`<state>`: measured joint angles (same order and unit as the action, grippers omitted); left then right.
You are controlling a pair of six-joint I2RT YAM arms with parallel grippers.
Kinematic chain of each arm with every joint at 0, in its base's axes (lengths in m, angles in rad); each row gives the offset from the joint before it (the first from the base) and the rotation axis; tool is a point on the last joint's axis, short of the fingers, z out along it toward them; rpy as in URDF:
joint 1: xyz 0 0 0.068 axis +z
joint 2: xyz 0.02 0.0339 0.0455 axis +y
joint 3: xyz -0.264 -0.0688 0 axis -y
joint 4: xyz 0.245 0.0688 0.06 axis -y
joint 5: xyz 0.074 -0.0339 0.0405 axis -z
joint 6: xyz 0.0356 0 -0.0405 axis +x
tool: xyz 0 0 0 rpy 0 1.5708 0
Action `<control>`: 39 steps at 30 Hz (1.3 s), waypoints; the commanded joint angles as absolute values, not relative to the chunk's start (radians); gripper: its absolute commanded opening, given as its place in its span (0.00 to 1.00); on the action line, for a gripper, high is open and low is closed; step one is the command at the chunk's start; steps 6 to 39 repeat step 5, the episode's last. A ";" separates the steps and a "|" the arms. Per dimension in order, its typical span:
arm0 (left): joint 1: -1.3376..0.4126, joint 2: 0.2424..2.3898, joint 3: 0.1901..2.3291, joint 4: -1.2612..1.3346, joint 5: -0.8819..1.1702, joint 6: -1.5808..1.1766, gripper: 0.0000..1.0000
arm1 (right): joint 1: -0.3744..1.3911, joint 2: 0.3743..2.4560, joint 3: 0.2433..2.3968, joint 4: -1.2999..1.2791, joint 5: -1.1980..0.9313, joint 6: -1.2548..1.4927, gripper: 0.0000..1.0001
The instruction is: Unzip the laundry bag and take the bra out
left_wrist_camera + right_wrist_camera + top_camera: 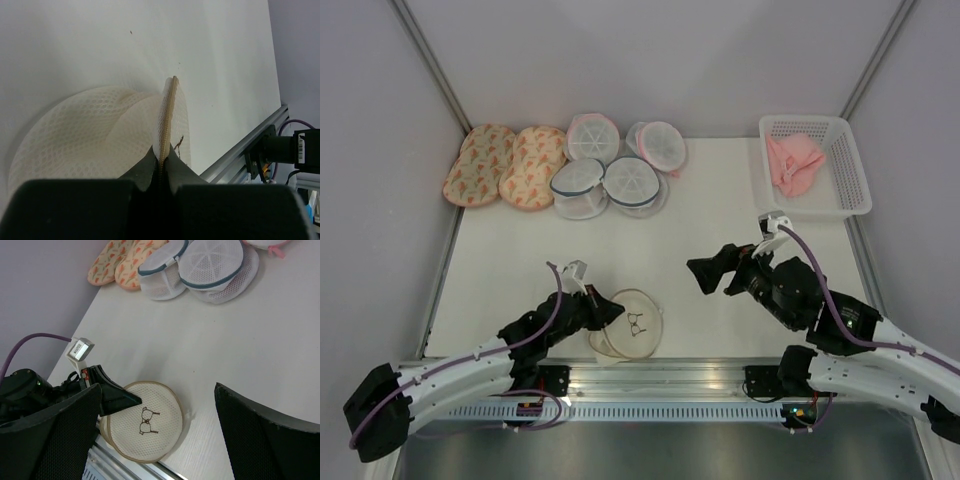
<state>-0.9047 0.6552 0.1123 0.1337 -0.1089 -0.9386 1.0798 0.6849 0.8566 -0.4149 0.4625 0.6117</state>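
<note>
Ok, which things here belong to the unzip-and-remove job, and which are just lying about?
Job: laundry bag, left gripper shut on its zipper rim, open right gripper, bra lying in the white basket.
Lying about: two orange-patterned pouches, white mesh pouches.

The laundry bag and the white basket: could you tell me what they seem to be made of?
The laundry bag looks like soft, matte beige mesh fabric: honeycomb holes show. The basket seems rigid white plastic: its walls are a slotted lattice.

The top view looks down on the whole counter (720, 230), the left wrist view sits close against the laundry bag (90, 130), and the right wrist view sees it from farther off.
</note>
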 commanded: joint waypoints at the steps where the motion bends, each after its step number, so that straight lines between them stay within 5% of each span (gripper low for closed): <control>1: -0.904 0.695 0.146 0.221 -0.068 -0.879 0.02 | 1.080 0.629 0.824 -0.448 0.456 0.644 0.98; 39: -0.904 0.726 0.149 0.242 -0.060 -0.879 0.02 | 1.078 0.585 0.821 -0.446 0.437 0.643 0.98</control>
